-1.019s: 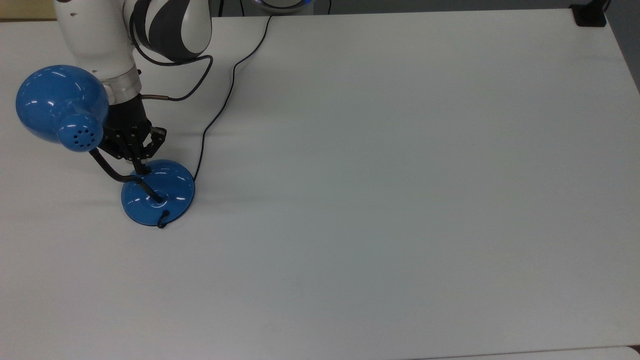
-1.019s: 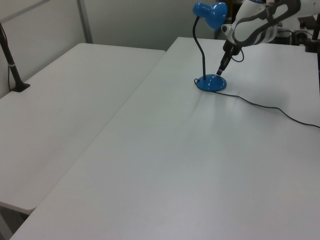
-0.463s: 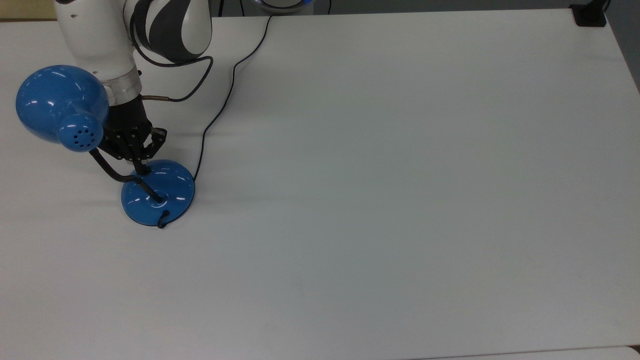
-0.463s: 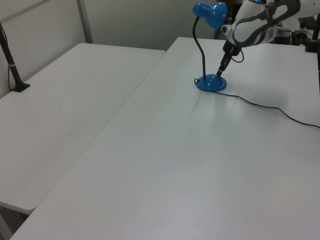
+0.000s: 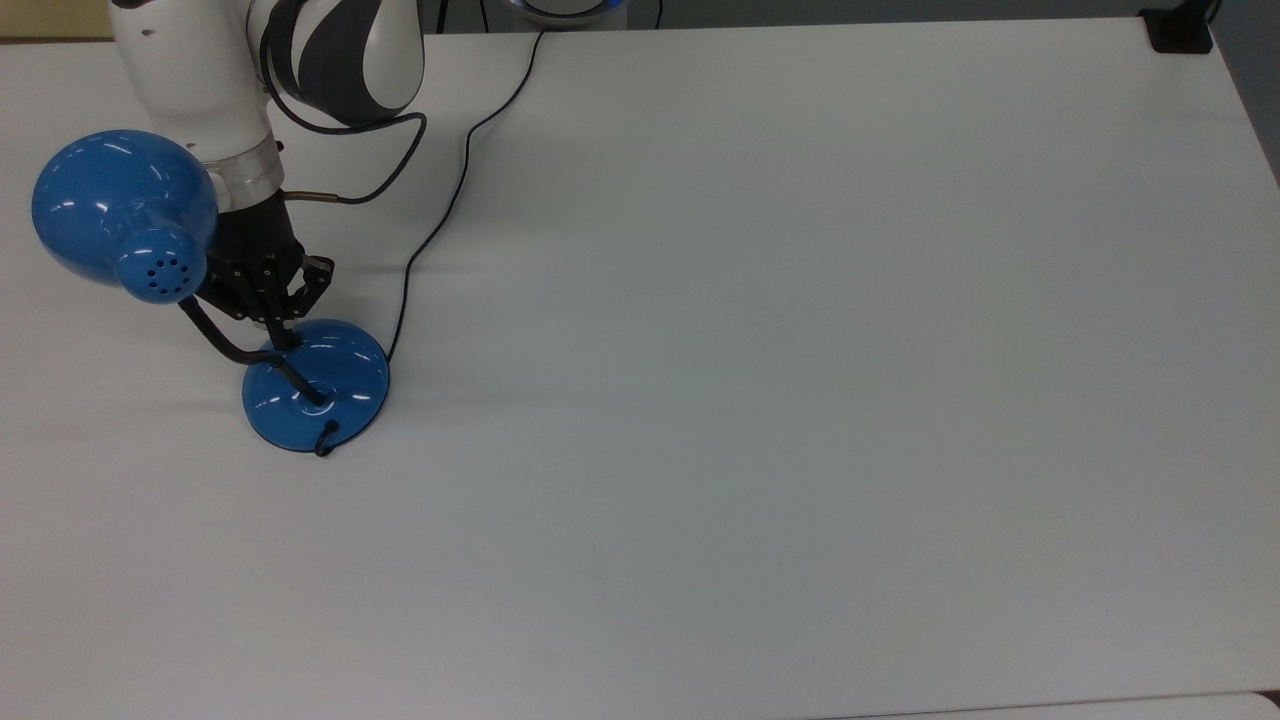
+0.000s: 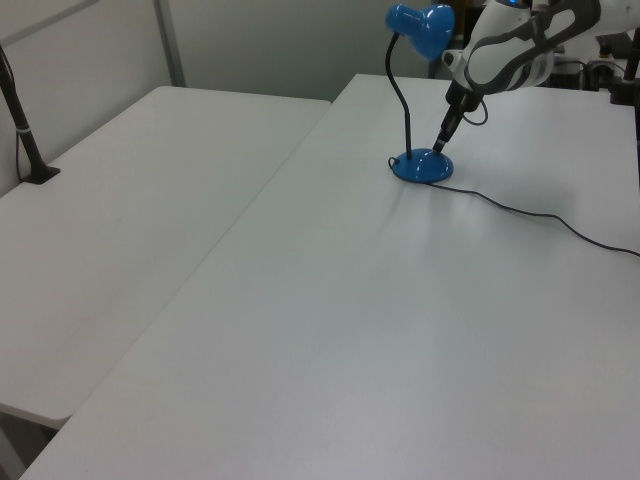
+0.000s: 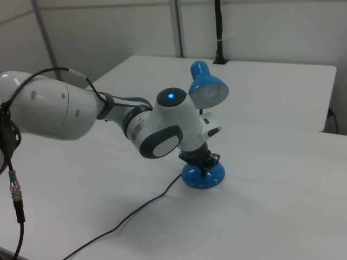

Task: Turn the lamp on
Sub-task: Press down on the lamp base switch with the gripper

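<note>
The lamp stands at the top view's left, with a glossy blue domed shade (image 5: 110,205), a black bent neck (image 5: 215,340) and a round blue base (image 5: 340,385). My gripper (image 5: 284,338) points down with its fingers shut together and nothing held. Its tip rests on the base's rim on the side nearest the arm. In the left view the lamp base (image 6: 422,166) sits under the gripper (image 6: 439,146), and the shade (image 6: 420,25) is above. The right view shows the gripper (image 7: 204,171) on the base (image 7: 205,179), below the shade (image 7: 206,81).
The lamp's thin black cord (image 5: 450,200) runs from the base up to the table's far edge. My white arm (image 5: 200,70) stands over the table's corner beside the shade. A black clamp (image 5: 1180,30) sits at the top view's upper right. A second white table (image 6: 120,220) adjoins.
</note>
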Tool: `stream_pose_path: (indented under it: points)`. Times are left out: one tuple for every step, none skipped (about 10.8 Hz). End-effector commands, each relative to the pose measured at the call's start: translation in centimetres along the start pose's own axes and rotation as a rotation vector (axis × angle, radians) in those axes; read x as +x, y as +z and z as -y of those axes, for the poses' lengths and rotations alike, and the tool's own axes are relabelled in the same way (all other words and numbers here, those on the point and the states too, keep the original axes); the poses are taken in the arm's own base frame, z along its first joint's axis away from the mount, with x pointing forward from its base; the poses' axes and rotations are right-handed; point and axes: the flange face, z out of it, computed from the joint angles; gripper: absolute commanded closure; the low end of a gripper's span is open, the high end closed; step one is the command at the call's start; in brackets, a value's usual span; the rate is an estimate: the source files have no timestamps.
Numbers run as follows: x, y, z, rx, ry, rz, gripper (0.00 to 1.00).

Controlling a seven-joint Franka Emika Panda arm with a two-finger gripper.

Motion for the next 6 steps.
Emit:
stream_pose_path:
  points:
    - [0.0,1.6,0.7,-0.004,0.012,-0.025,1.00]
    - [0.1,1.7,0.9,-0.001,0.007,-0.026,1.00]
    - [0.1,1.8,0.9,0.000,0.009,-0.025,1.00]
    - [0.0,2.1,0.9,0.002,0.009,-0.021,1.00]
    - [0.1,1.6,0.9,0.003,0.010,-0.023,1.00]
    - [0.4,0.4,0.9,0.007,0.006,-0.025,1.00]
